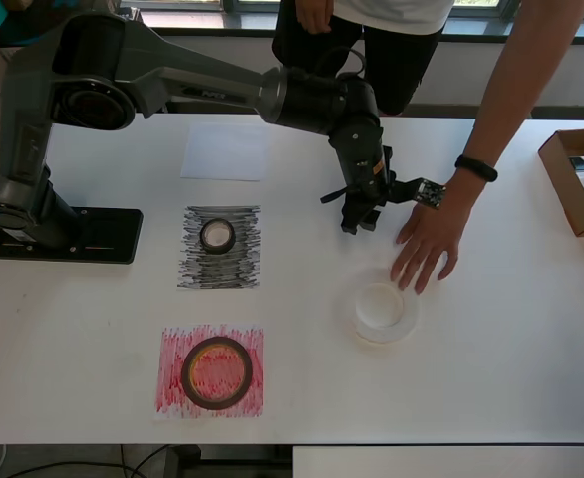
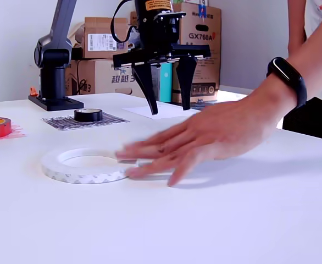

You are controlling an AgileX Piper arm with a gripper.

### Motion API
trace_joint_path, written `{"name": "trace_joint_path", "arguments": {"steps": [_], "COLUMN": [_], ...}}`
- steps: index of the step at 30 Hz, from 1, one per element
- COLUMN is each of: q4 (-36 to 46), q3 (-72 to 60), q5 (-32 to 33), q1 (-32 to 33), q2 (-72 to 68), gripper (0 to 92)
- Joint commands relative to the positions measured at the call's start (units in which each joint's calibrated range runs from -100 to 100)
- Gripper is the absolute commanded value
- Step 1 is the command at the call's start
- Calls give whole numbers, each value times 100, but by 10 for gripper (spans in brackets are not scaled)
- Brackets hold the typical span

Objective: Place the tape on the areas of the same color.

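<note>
Two rolls already sit on their matching patches, so only the white tape roll (image 1: 383, 313) remains, mid-worktop with a person's hand (image 1: 427, 245) touching it. My claw (image 2: 165, 80) hangs released above; next I must grasp it and carry it to the white patch (image 1: 224, 151) by the far edge.

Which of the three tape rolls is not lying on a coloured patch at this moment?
The large white translucent roll. It lies on the bare table under a person's hand, while the black roll and reddish-brown roll sit on their patches.

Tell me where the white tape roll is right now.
In the overhead view, the white tape roll lies flat on the bare table right of centre, just below a person's hand, well away from the white patch.
</note>
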State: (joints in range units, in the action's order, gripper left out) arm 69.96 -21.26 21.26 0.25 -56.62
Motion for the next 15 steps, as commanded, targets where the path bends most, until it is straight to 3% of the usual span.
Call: {"name": "trace_joint_path", "arguments": {"steps": [1,15], "q4": [51,59], "q3": [41,77], "q5": [-37,-774], "q1": [-102,-1097], "q2": [-25,-25], "gripper": [570,569]}}
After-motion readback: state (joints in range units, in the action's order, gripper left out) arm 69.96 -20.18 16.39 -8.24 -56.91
